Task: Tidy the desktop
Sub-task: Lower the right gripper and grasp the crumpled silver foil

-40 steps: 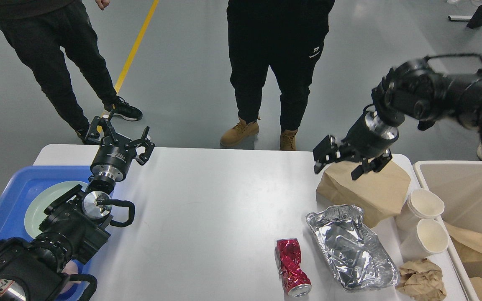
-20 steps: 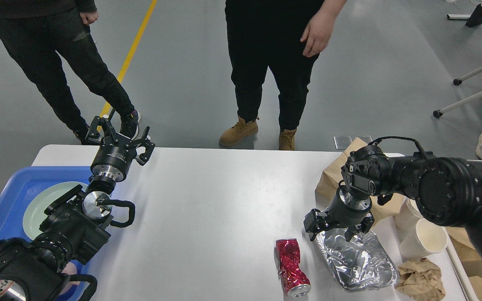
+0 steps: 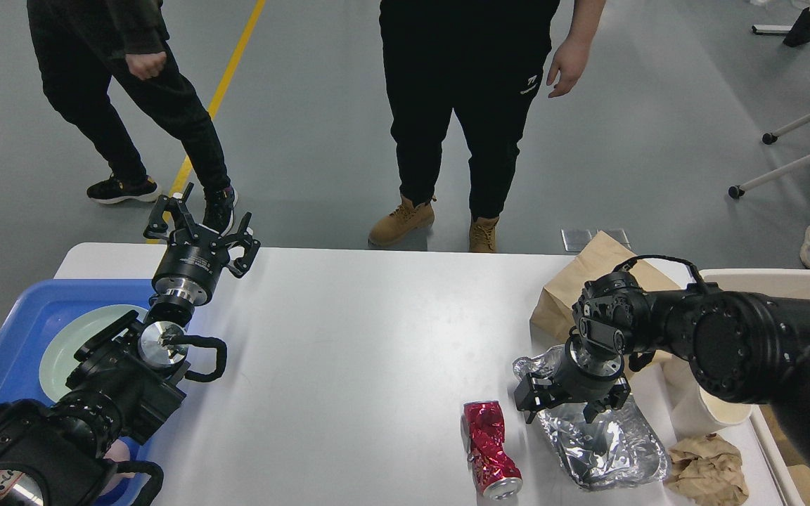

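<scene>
The desktop is a wide white tabletop. On its right part lie a crushed red can, a crumpled foil tray, a brown paper bag and a crumpled brown paper wad. My right gripper points down, open, with its fingers spread just over the far left end of the foil tray, right of the can. My left gripper stands open and empty above the far left edge of the desktop.
A blue tray holding a pale green plate sits at the left under my left arm. A beige bin stands at the right edge, with a paper cup beside it. Two people stand beyond the far edge.
My right arm swung down and toward me, from above the paper bag to low over the foil tray. The left arm stayed still. The people shifted.
</scene>
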Controlling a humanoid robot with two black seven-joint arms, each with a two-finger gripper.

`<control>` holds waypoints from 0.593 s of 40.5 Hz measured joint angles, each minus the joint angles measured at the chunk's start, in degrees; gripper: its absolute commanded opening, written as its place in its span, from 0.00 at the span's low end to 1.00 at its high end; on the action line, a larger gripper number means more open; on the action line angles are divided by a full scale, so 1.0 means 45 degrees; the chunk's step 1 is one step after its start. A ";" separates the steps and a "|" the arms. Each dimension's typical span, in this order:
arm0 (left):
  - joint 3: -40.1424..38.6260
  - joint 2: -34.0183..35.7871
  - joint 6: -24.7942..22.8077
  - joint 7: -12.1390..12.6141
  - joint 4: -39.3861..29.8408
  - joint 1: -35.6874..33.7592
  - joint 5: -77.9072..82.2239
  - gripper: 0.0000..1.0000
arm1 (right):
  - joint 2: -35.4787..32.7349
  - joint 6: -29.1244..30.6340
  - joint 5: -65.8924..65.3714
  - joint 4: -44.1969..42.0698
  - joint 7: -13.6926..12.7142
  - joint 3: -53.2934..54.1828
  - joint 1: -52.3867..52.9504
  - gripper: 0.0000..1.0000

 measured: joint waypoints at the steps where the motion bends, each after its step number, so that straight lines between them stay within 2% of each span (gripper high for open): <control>1: 0.0000 0.0000 0.0000 0.0000 0.0000 0.0000 0.0000 0.96 | -0.0002 -0.0309 0.0041 0.0000 0.0001 0.0053 -0.0015 1.00; 6: 0.0000 0.0000 0.0000 0.0000 0.0000 0.0000 0.0000 0.96 | -0.0007 -0.1175 0.0104 0.0175 0.0016 0.0276 -0.0017 0.99; 15: 0.0000 0.0000 0.0000 0.0000 0.0000 0.0000 0.0000 0.96 | -0.0029 -0.1479 0.0107 0.0252 0.0016 0.0330 -0.0063 0.93; 17: 0.0000 0.0000 0.0000 0.0000 0.0000 0.0000 0.0000 0.96 | -0.0028 -0.1516 0.0106 0.0253 0.0015 0.0330 -0.0073 0.83; 21: 0.0000 0.0000 0.0000 0.0000 0.0000 0.0000 0.0000 0.96 | -0.0023 -0.1612 0.0101 0.0255 0.0016 0.0330 -0.0078 0.53; 22: 0.0000 0.0000 0.0000 0.0000 0.0000 0.0000 0.0000 0.96 | -0.0022 -0.1630 0.0101 0.0261 0.0016 0.0330 -0.0078 0.43; 23: 0.0000 0.0000 0.0000 0.0000 0.0000 -0.0001 0.0000 0.96 | -0.0022 -0.1646 0.0099 0.0274 0.0016 0.0331 -0.0077 0.25; 24: 0.0000 0.0000 0.0001 0.0000 0.0000 -0.0001 0.0000 0.96 | -0.0025 -0.1661 0.0093 0.0319 0.0016 0.0331 -0.0071 0.18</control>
